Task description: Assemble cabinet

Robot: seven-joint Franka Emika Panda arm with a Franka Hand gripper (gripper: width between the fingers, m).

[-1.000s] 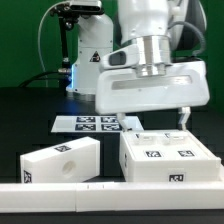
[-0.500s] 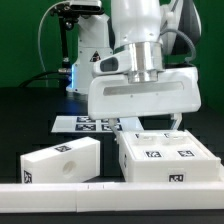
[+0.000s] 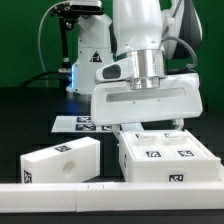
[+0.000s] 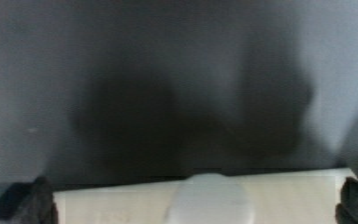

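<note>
- Exterior view: the end effector [image 3: 148, 128] hung just over the rear edge of the big cabinet box [image 3: 165, 160]. The box hid the lower part of both fingers.
- The wrist view gave what that one couldn't: dark fingertips [image 4: 16, 200] spread wide. A white strip of the box with a rounded bump lay between them, and the dark table [image 4: 158, 80] lay beyond. Whether they touched the box, I couldn't tell.
- Only the exterior view showed the rest. The smaller cabinet block [image 3: 60, 160] lay beside the box on the exterior view's left, apart from it.
- The marker board [image 3: 92, 123] lay flat behind the box, partly covered by the arm, and the robot base [image 3: 90, 55] stood further back.
- The rail [image 3: 100, 195] ran along in front of the box.
- Holes: one round hole in the block's front face.
- Count: two cabinet parts, one rail, one marker board, one arm. The box showed at least three tags, and the block showed one on its end.
</note>
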